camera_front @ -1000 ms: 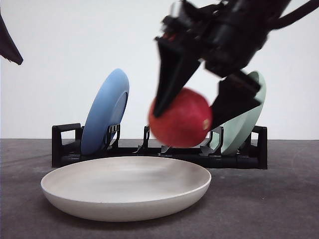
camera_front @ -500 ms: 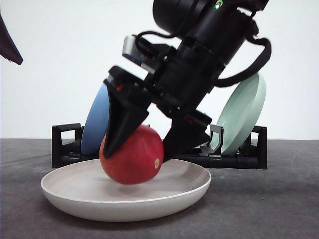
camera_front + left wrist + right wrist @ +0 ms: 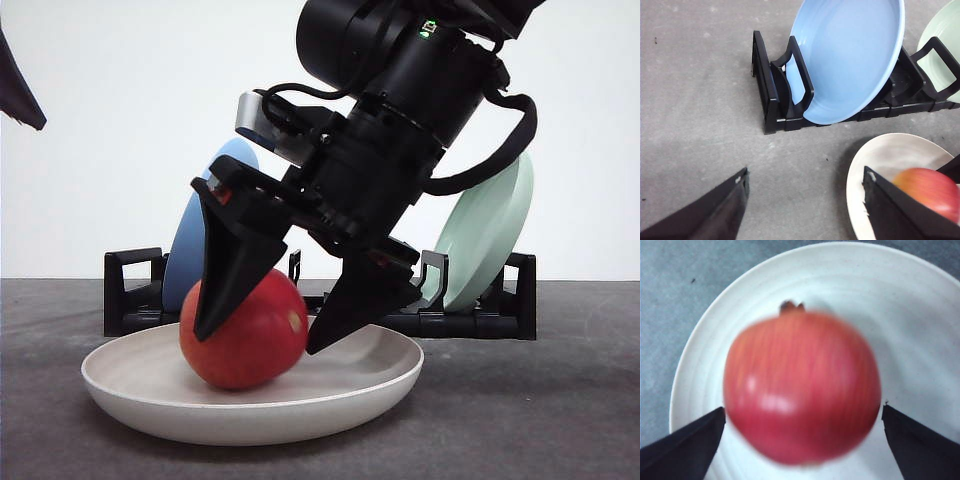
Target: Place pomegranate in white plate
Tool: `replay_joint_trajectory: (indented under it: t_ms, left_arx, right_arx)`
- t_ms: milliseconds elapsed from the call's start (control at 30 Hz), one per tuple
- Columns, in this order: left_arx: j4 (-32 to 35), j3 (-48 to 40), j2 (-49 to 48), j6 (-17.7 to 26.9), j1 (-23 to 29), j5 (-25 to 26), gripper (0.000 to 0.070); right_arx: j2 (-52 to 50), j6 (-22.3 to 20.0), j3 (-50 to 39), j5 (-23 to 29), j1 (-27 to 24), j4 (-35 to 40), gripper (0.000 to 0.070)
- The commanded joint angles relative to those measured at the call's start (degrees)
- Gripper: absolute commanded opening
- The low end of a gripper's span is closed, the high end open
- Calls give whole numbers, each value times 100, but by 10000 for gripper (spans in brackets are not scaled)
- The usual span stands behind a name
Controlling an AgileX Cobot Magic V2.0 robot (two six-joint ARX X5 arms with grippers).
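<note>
The red pomegranate (image 3: pixel 240 345) lies near the middle of the white plate (image 3: pixel 250 415), its base on the plate floor. My right gripper (image 3: pixel 252 342) reaches down from the upper right, and its black fingers (image 3: pixel 225 275) straddle the fruit. In the right wrist view the pomegranate (image 3: pixel 800 385) looks blurred on the white plate (image 3: pixel 920 305), and the right gripper (image 3: pixel 803 409) stands open with thin gaps at the fingertips. My left gripper (image 3: pixel 805 173) hovers open over bare table, left of the white plate (image 3: pixel 880 155) and the pomegranate (image 3: pixel 932 192).
Behind the plate stands a black dish rack (image 3: pixel 130 290) holding an upright blue plate (image 3: pixel 205 230) and a pale green plate (image 3: pixel 490 240). The left wrist view has the rack (image 3: pixel 770 95) and blue plate (image 3: pixel 850 55) close ahead. Grey table lies all around.
My right gripper has carried the pomegranate down and to the left, from in front of the rack into the white plate. The fruit has since turned and settled on the plate floor.
</note>
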Motion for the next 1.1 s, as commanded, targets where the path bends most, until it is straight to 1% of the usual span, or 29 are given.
replay_joint_trajectory:
  t_ms: [0,133,300,400,467,700,933,1067]
  left_arx:
    - [29,26,11,6,-4,46,428]
    - [31,26,11,6,-4,46,428]
    - [31,26,13,7,-4,46,429]
    - [29,26,13,7,-4,46,429]
    - [31,26,13,6,-4,46,429]
    - [29,26,13,4,-4,46,429]
    - [25,26,13,3,-4,46,429]
    - [22,26,13,2,-4,46,429]
  right_arx:
    - [-47,-33,146,-28,21,-84,644]
    - [-416,-169,113,-21,-34,-403,643]
    - [-1082,-342,-335,15,-144,144,641]
    - [-1534,-372,-755,14,-283,532,618]
    - [-1846,-372,-1020,16,-424,622,615]
    - [-2873,-369,-1856,-11,-1125,613,615]
    - [-3884,-275,-2600,-198,-2086,520,615]
    - [-4292,-277,-2776,-196,-2621,316,614]
